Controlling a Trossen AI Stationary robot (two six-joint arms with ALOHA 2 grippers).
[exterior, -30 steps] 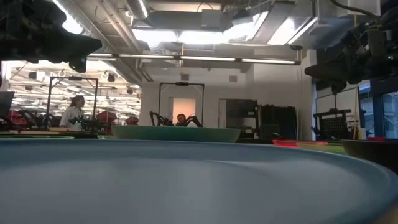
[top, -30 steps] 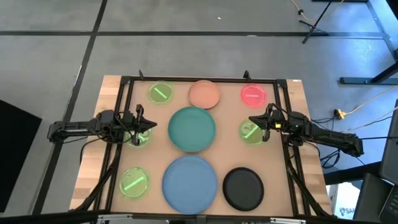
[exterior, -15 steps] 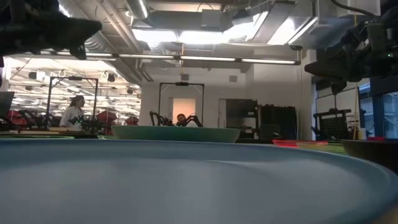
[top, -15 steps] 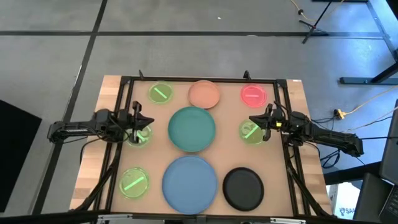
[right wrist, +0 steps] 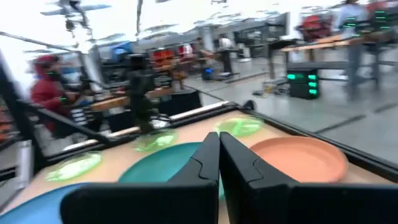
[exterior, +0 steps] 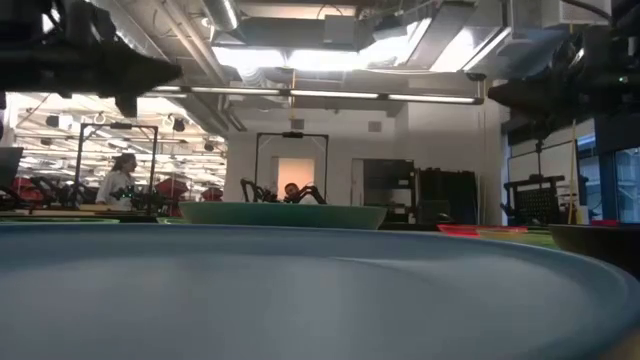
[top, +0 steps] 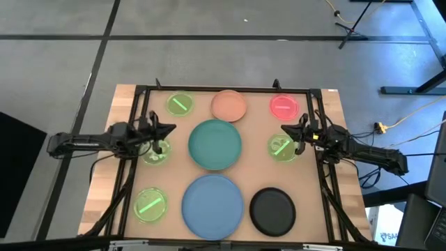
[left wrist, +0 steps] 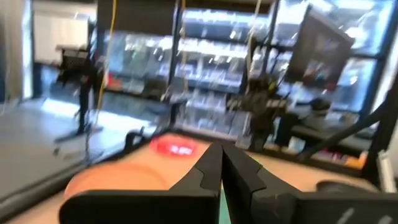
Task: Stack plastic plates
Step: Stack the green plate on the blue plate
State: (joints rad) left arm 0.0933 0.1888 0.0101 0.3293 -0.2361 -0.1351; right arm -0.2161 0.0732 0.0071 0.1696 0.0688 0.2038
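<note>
Left gripper (top: pixel 168 129) shifted since the earlier frame: fingers pinched together, holding nothing, now pointing toward the teal plate (top: pixel 215 144) and hovering above the table at the rim of a small green plate (top: pixel 154 151), which was partly covered before. Right gripper (top: pixel 298 130) nearly unchanged, fingers likewise pressed together and empty, raised over the far edge of another small green plate (top: pixel 281 147). All plates unmoved, none stacked.

Nine round plates lying flat and apart on a tan board (top: pixel 247 160) inside a dark frame (top: pixel 223 89). Far row: translucent green plate (top: pixel 180 104), matte peach plate (top: pixel 228 105), translucent pink-red plate (top: pixel 284 106). Middle: large teal plate, smooth with a raised rim, flanked by the two small green ones. Near row: fourth green plate (top: pixel 150 204), large blue plate (top: pixel 212 202), black plate (top: pixel 272 210). Green plates glossy, each marked by a bright streak.

In the low view, blue rim (exterior: pixel 300 290) filling the foreground, teal rim (exterior: pixel 283 215) behind it, and a person (exterior: pixel 118 183) in the room beyond.
</note>
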